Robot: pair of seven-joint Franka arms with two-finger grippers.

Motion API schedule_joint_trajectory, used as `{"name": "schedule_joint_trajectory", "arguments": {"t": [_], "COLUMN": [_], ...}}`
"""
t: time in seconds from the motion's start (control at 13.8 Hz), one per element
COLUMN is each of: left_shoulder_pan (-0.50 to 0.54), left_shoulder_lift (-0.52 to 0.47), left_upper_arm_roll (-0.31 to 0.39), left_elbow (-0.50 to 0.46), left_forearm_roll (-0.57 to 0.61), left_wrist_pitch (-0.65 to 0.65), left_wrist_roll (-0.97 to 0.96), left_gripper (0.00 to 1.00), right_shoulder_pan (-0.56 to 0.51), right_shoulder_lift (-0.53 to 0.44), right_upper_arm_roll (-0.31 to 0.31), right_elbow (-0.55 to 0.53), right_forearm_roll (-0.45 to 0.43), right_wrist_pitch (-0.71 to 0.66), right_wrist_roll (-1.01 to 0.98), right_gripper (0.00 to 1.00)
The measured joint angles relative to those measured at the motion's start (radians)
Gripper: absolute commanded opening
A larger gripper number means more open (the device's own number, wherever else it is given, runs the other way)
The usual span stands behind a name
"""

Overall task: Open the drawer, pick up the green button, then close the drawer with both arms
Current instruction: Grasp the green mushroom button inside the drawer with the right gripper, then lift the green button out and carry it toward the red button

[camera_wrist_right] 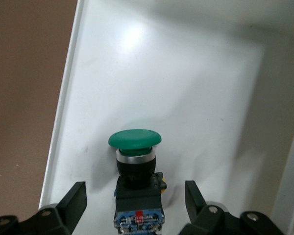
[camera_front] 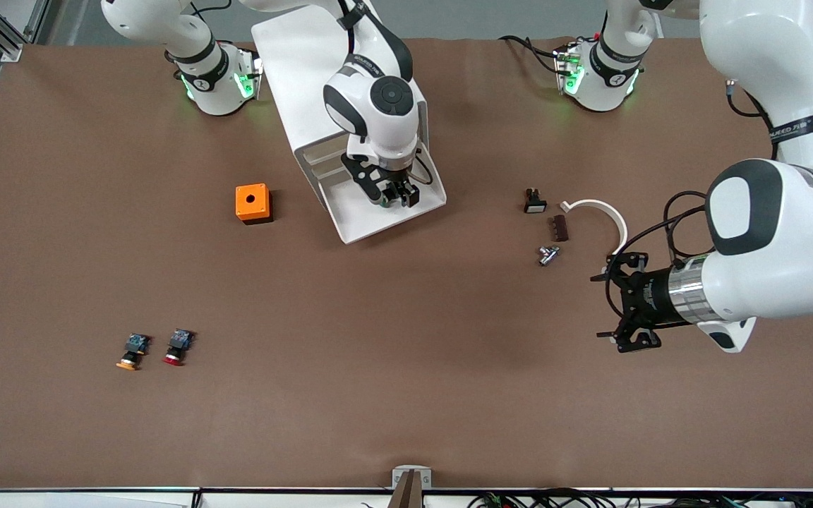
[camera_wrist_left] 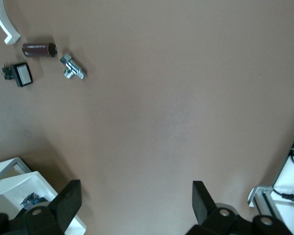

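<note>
The right gripper [camera_front: 394,195] is hanging wide open inside the pulled-out drawer [camera_front: 364,219], straddling the button [camera_wrist_right: 135,169], whose long axis runs between the fingers. The left gripper [camera_front: 615,305], also wide, is waiting over bare table near the left arm's end.

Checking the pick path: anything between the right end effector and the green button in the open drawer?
Nothing visible. The right end effector is open over the drawer, fingers either side of the button, not yet closed.
</note>
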Motion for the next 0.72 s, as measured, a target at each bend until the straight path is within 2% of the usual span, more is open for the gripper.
{"name": "schedule_joint_trajectory", "arguments": {"t": [0.14,0.22,0.51,0.72], "left_shoulder_pan": [0.017,0.021,0.009,0.001], "left_shoulder_lift": [-0.001,-0.001,-0.001,-0.001], "left_upper_arm_roll": [0.0,0.0,-0.004,-0.007], "left_elbow": [-0.002,-0.003,-0.008,-0.017], "left_forearm_roll": [0.015,0.018,0.05,0.051], "left_wrist_pitch": [-0.001,-0.001,-0.015,-0.059], "left_wrist_roll": [0.006,0.009,0.066,0.187], "left_gripper": [0.99,0.99,0.99,0.99], "right_shoulder_pan": [0.001,0.001,-0.003,-0.044], "right_shoulder_lift": [0.003,0.003,0.003,0.003], "right_upper_arm_roll": [0.0,-0.001,-0.011,-0.017], "right_elbow": [0.004,0.009,0.05,0.142], "right_forearm_roll": [0.0,0.0,0.0,0.0], "right_wrist_pitch": [0.0,0.0,-0.025,-0.136], "right_wrist_roll": [0.0,0.0,-0.004,-0.06], "right_gripper": [0.09,0.03,0.0,0.0]}}
